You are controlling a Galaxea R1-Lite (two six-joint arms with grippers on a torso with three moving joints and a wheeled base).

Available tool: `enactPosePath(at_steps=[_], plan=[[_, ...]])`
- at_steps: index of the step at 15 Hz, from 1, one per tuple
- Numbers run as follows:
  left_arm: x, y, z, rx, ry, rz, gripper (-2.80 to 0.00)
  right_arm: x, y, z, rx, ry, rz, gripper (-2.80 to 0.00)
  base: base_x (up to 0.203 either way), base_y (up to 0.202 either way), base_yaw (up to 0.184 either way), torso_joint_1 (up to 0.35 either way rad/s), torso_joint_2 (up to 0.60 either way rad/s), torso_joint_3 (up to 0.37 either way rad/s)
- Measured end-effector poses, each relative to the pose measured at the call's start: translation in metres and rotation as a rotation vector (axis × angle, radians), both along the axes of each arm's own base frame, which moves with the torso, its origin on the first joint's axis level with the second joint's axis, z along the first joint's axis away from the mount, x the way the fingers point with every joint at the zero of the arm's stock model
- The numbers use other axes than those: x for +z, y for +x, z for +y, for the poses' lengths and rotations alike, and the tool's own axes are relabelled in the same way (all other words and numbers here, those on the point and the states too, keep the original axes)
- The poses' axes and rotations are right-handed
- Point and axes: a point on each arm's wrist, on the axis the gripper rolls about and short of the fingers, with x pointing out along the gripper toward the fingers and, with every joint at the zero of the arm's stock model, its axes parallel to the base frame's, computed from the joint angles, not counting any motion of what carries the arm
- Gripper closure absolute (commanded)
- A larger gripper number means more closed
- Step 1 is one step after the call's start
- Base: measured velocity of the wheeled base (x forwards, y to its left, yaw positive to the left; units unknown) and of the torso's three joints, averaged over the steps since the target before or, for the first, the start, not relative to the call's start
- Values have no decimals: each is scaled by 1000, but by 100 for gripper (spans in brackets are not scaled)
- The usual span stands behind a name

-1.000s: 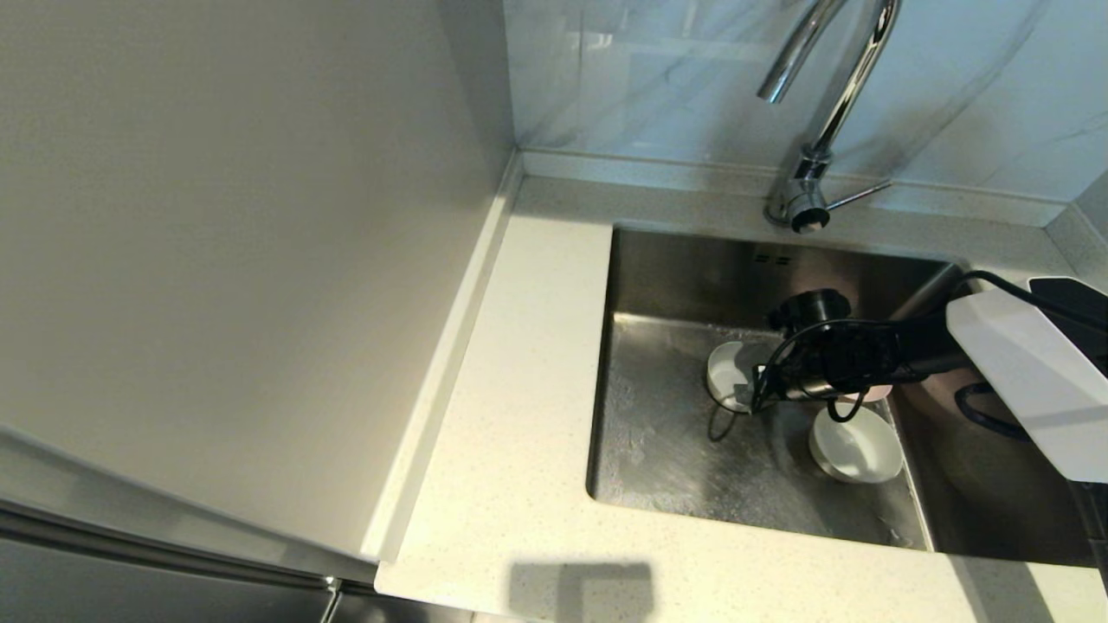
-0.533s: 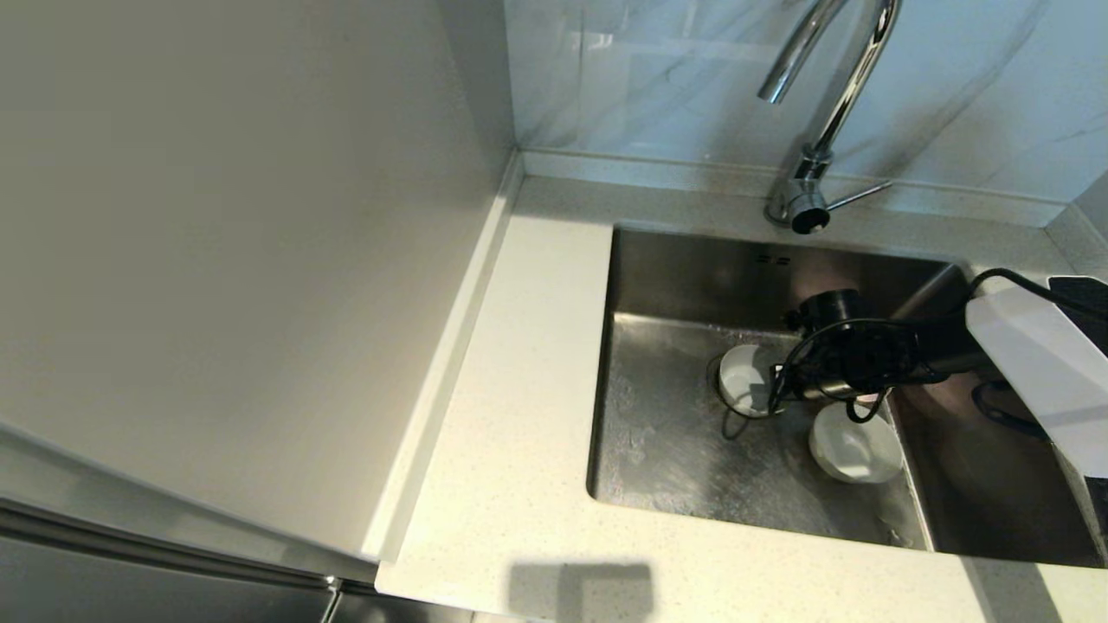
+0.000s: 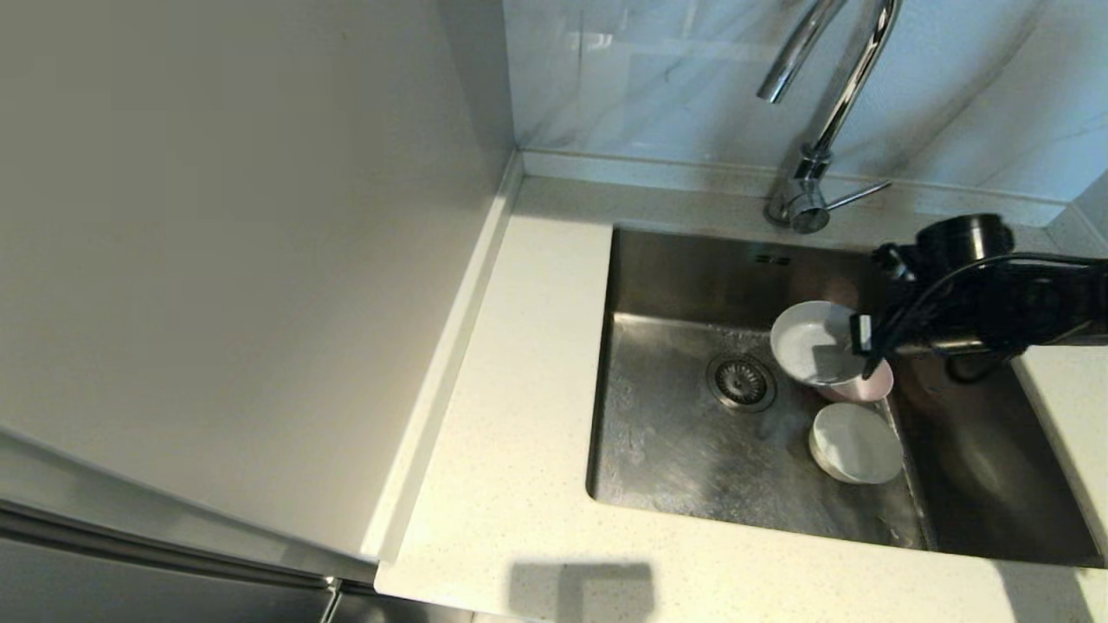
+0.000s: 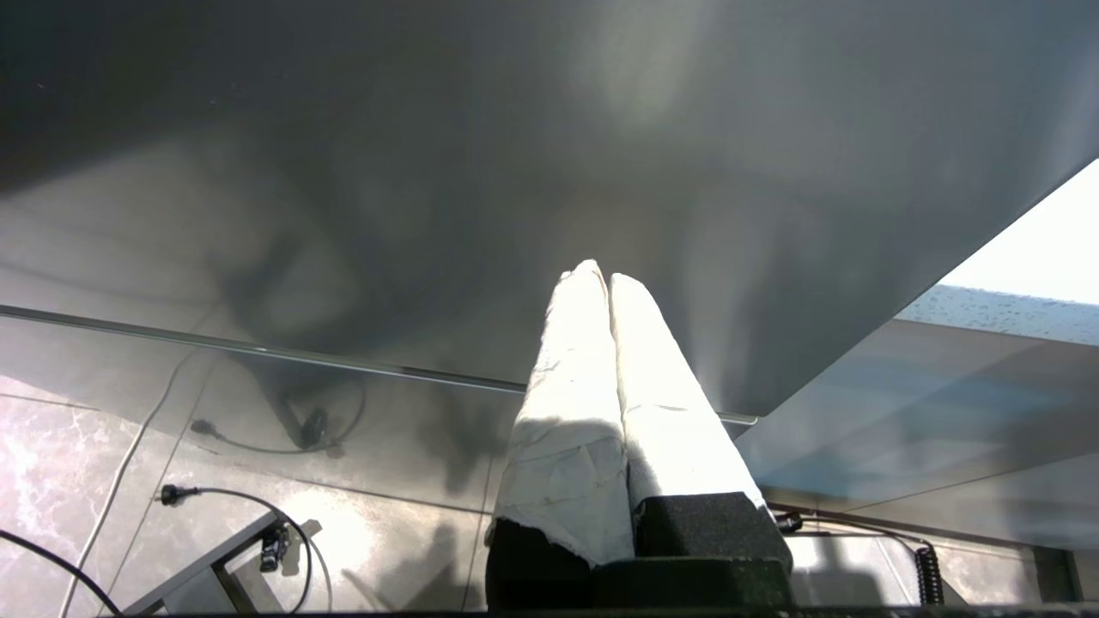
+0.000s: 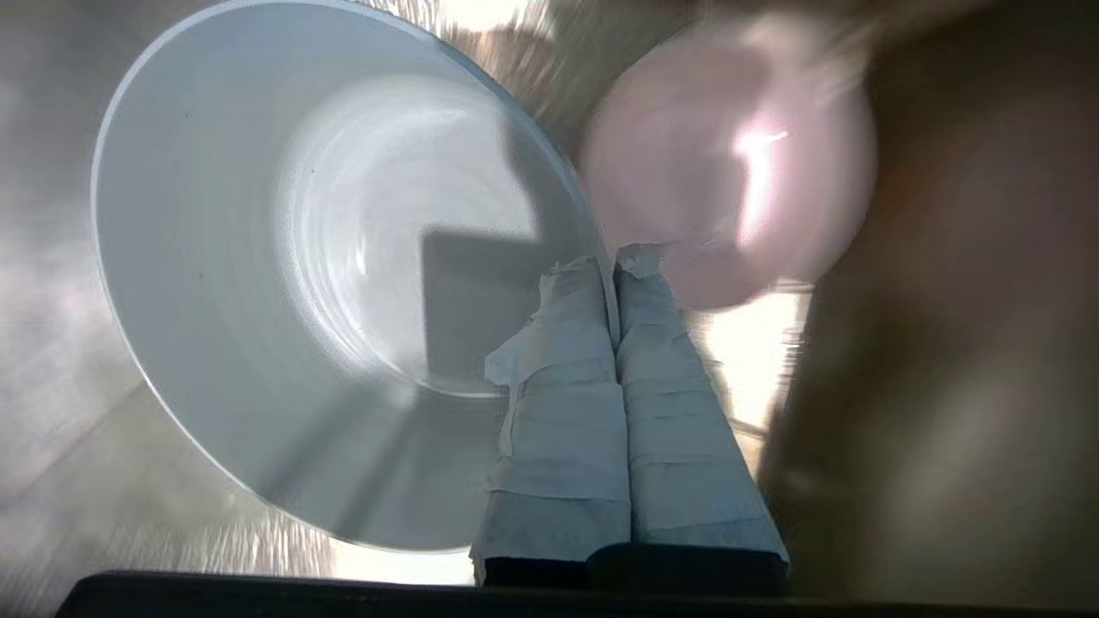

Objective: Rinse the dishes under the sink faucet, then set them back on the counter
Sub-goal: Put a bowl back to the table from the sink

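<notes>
Right gripper [image 5: 614,262] is clamped on the white bowl's [image 3: 809,342] rim, so we've got it tilted above the sink [image 3: 675,450]. Drain [image 3: 741,381] sits left of it, pink bowl [image 3: 870,387] underneath, cream bowl [image 3: 855,443] nearer us. Left gripper [image 4: 608,279] is parked, closed.

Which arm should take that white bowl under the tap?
The right. Its right gripper is already shut on the white bowl's rim, lifted inside the sink below the faucet. The left gripper hangs parked off the counter.
</notes>
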Motion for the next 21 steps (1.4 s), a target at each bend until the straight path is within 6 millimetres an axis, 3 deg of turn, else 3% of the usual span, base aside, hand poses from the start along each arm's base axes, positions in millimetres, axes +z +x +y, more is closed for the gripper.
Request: enactPosePath(at_steps=[3,5,7,9,12,15,21], plan=[[0,0,0,0,0,0,0,54,-53,-37,-24,-80,-120,0,0,0,0,0,0,0],[0,0,0,0,0,0,0,87,-72,-55,-68,-140,-219,0,0,0,0,0,0,0],[0,0,0,0,0,0,0,113,-70,-65,-104,-174,-310,0,0,0,0,0,0,0],[0,0,0,0,0,0,0,128,-54,-79,-159,-210,-371,0,0,0,0,0,0,0],[0,0,0,1,0,0,0,127,-22,-99,-225,-254,-398,0,0,0,0,0,0,0],[0,0,0,0,0,0,0,108,1,-129,-274,-317,-353,0,0,0,0,0,0,0],[0,0,0,0,0,0,0,78,10,-170,-327,-349,-276,0,0,0,0,0,0,0]])
